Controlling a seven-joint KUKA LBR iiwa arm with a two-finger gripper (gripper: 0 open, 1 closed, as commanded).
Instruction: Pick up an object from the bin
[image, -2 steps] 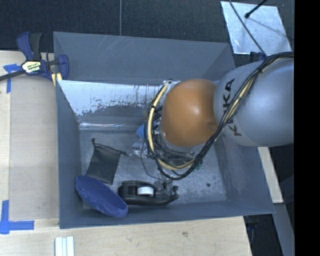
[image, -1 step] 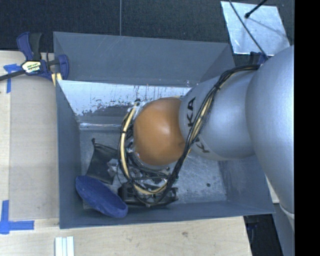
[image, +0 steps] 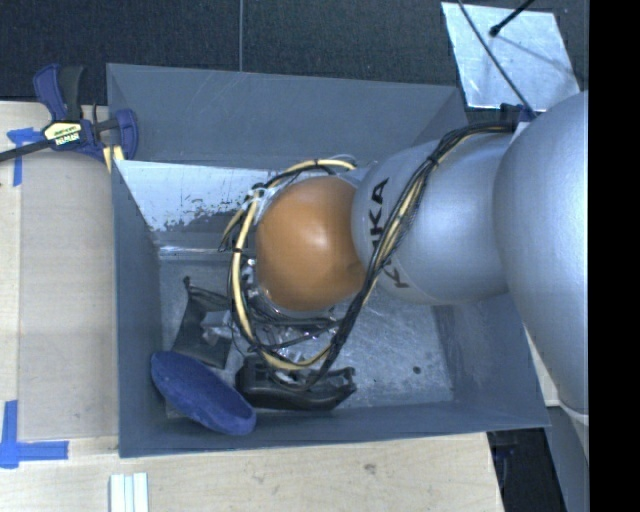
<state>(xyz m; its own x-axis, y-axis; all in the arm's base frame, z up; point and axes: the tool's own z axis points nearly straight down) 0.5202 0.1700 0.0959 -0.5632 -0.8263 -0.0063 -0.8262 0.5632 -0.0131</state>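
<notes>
The hand (image: 288, 345) sat low in the bin (image: 135, 330), toward its front left, under the arm's orange cover (image: 305, 240); whether it was spread or pressed together could not be told. Just below it lay a flat black thing (image: 300, 390), with a rounded blue thing (image: 200, 392) beside that.

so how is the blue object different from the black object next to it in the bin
Colour: the blue object is deep blue; the black object is black.
Shape: the blue object is a rounded oval that looks soft; the black object is longer and lower.
Cover: the blue object lies out in the open, while the arm's cables cross over the black object.
Both lie side by side on the bin floor along its near wall.
</notes>
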